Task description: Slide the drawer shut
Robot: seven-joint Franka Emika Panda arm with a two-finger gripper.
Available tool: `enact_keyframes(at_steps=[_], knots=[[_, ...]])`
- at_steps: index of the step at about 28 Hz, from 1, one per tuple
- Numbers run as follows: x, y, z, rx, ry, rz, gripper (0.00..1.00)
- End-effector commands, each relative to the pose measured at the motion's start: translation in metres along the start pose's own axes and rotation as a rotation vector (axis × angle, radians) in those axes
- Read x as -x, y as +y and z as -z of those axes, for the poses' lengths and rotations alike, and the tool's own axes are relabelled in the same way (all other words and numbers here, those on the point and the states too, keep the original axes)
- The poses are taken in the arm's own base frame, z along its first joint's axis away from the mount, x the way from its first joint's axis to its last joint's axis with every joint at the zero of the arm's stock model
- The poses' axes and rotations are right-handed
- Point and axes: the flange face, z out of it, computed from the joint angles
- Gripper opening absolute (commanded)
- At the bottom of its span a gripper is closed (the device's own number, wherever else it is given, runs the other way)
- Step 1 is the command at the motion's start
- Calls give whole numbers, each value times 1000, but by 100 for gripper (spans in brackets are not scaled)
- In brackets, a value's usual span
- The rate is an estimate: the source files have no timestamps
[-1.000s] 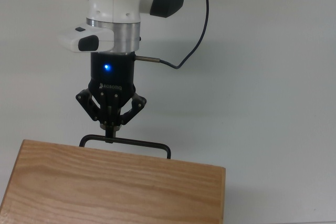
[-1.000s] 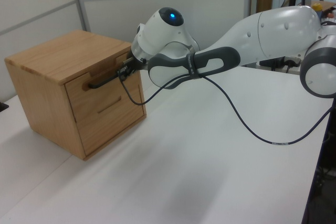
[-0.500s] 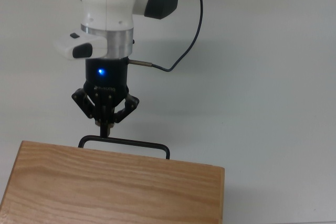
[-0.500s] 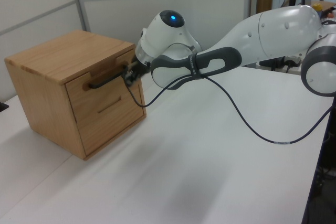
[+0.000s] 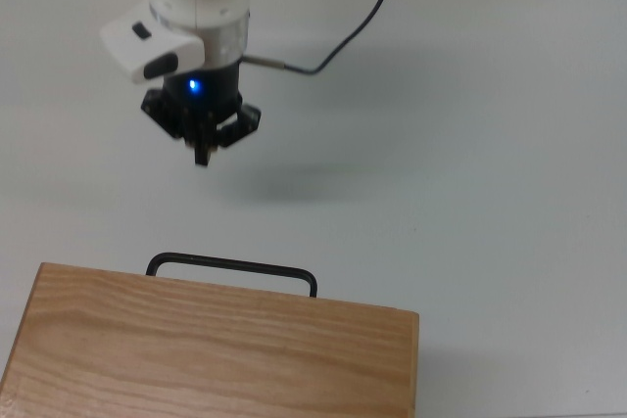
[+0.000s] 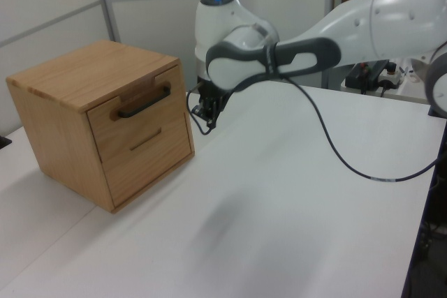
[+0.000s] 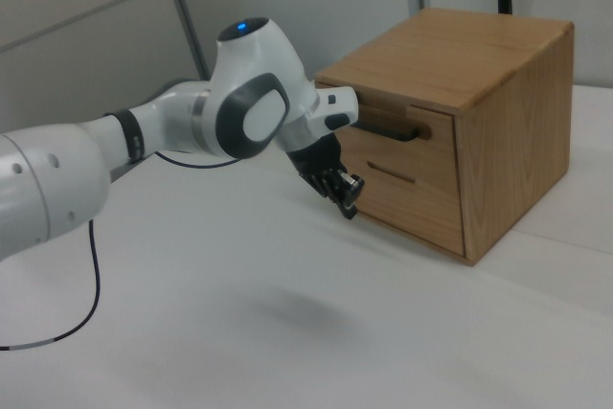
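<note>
The drawer (image 6: 137,121) is the upper one in a light wooden cabinet (image 5: 216,354), and its front panel sits level with the cabinet face. Its black bar handle (image 5: 232,266) juts out past the cabinet top in the top view and also shows in the left view (image 6: 144,102) and the right view (image 7: 391,130). My gripper (image 5: 203,155) hangs above the white table, well clear of the handle, with its fingers shut on nothing. In the left view the gripper (image 6: 209,114) is to the right of the cabinet. In the right view the gripper (image 7: 348,197) is to the left of the cabinet.
A second drawer front (image 6: 149,161) with a slot grip lies below the first. A black cable (image 5: 338,46) trails from my wrist across the white table (image 5: 490,193). Wall panels stand behind the cabinet, and shelving with equipment (image 6: 377,75) is at the left view's far right.
My gripper has pulled back from the handle, away from the cabinet, staying shut. The handle and drawer front have not moved.
</note>
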Motion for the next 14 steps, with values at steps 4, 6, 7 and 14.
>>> enact_keyframes(at_steps=[4,6,7,14], knots=[[36,14,47,-53,-177,178,77],[43,18,62,-55,-197,217,100],[44,19,64,-56,-200,218,100],[45,19,69,-55,-194,212,100]])
